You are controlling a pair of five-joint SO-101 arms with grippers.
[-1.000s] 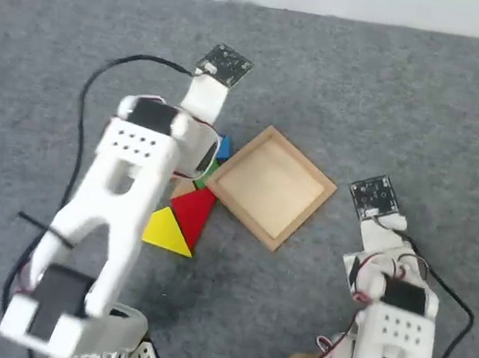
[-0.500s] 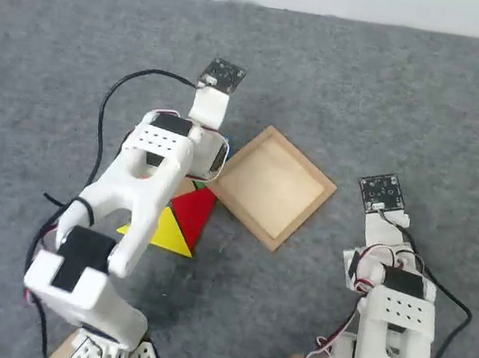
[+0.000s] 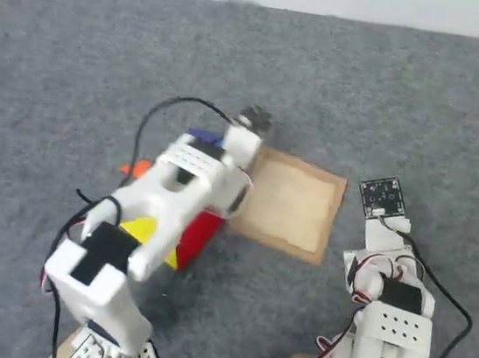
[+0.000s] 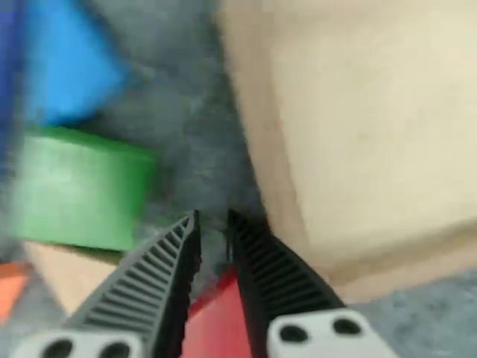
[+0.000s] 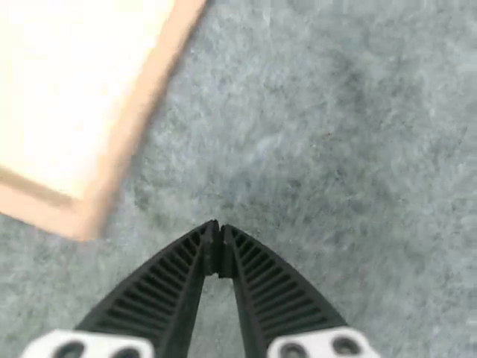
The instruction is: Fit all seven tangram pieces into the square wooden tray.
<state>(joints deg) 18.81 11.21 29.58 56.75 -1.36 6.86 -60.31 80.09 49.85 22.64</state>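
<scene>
The square wooden tray [image 3: 293,206] lies empty on the grey carpet, and its rim [image 4: 253,156] is beside my left gripper [image 4: 212,221]. That gripper is slightly open with a narrow gap and nothing held, low at the tray's corner above the red piece [image 4: 216,324]. A green piece [image 4: 74,186], a light blue piece [image 4: 67,67] and an orange piece [image 4: 9,289] lie close by. From above, the left arm [image 3: 187,185] covers part of the red piece [image 3: 199,234] and yellow piece [image 3: 146,232]. My right gripper [image 5: 218,228] is shut over bare carpet near the tray's edge [image 5: 112,156].
An orange piece [image 3: 138,167] and a dark blue piece [image 3: 205,137] lie on the carpet left of the tray. The right arm [image 3: 386,304] stands at the tray's right side. Open carpet stretches behind the tray up to the pale back edge.
The left arm swung right and down toward the tray. The tray turned and slid to the right. The orange and dark blue pieces came into sight. The right arm barely shifted.
</scene>
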